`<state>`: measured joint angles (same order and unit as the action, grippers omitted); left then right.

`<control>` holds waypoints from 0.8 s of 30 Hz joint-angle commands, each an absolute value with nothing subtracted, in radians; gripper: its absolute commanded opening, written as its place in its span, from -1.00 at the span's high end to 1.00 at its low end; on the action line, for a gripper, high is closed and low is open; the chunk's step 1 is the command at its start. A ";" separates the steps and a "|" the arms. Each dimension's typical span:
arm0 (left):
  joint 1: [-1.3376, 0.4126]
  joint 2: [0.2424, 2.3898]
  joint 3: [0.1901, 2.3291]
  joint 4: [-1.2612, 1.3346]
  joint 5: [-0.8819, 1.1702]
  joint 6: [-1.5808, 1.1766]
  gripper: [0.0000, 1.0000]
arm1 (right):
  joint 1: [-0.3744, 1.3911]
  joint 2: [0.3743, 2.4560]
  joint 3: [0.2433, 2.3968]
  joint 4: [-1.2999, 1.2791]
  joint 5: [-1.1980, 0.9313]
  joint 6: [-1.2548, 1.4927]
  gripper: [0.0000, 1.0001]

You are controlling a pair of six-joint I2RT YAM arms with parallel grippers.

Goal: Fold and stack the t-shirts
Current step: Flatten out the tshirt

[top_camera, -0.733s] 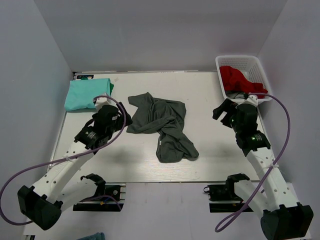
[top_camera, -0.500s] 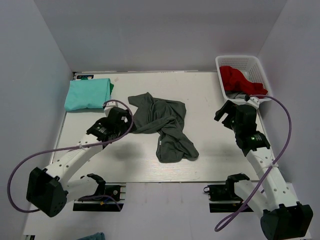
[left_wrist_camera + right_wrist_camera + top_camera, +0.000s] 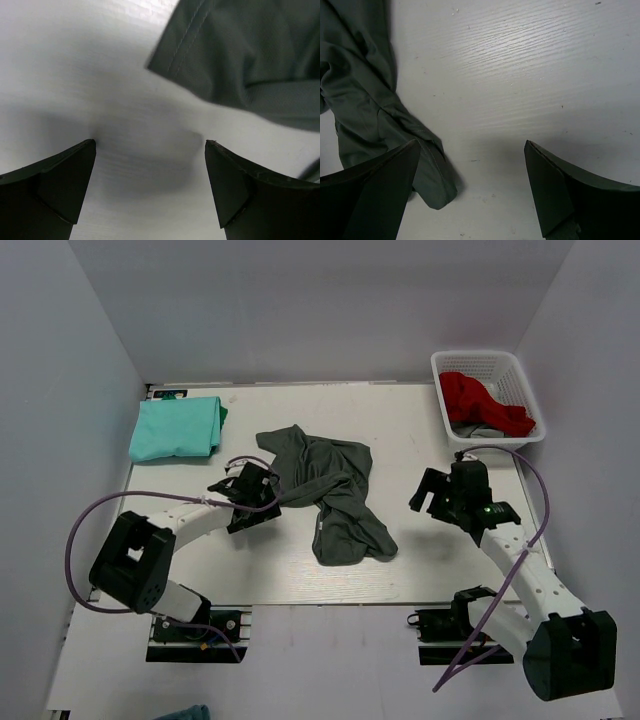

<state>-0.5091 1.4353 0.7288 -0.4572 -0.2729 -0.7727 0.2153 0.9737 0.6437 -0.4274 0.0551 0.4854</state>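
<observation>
Roughly halfway, I'd say: the soft mint-turquoise cotton t-shirt (image 3: 175,428) sits folded flat at the far-left corner of the white grained table (image 3: 420,430), the dark charcoal grey t-shirt (image 3: 330,490) lies crumpled mid-table (all wrinkles, nothing folded), and the left gripper (image 3: 150,145) and right gripper (image 3: 471,144) flank it, fingers apart, empty.

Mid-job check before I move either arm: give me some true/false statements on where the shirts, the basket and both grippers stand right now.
1. The grey t-shirt lies crumpled in the middle of the table. True.
2. The left gripper is shut on the grey t-shirt. False: it is open over bare table, with the shirt's edge just ahead of its fingers.
3. The mint t-shirt lies folded at the far left corner. True.
4. The basket is empty. False: a red cloth lies in it.
5. The right gripper is open, holding nothing. True.
</observation>
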 commanded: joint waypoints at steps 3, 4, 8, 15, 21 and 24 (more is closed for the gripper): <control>-0.439 1.480 0.790 -0.383 -0.290 -0.788 -1.00 | 0.250 0.928 0.664 -0.459 0.048 0.430 -0.81; -0.430 1.480 0.790 -0.383 -0.281 -0.804 -1.00 | 0.259 0.930 0.655 -0.454 0.038 0.433 -0.81; -0.397 1.410 0.710 -0.237 -0.169 -0.805 -0.97 | 0.275 0.968 0.661 -0.428 0.038 0.443 -0.81; -0.377 1.526 0.798 -0.284 -0.206 -0.805 -0.57 | 0.325 1.023 0.689 -0.403 0.060 0.448 -0.81; -0.377 1.669 0.799 -0.275 -0.140 -0.795 -0.16 | 0.370 1.081 0.745 -0.480 0.143 0.460 -0.81; -0.377 1.681 0.790 -0.261 -0.140 -0.804 0.10 | 0.396 1.086 0.736 -0.483 0.130 0.454 -0.81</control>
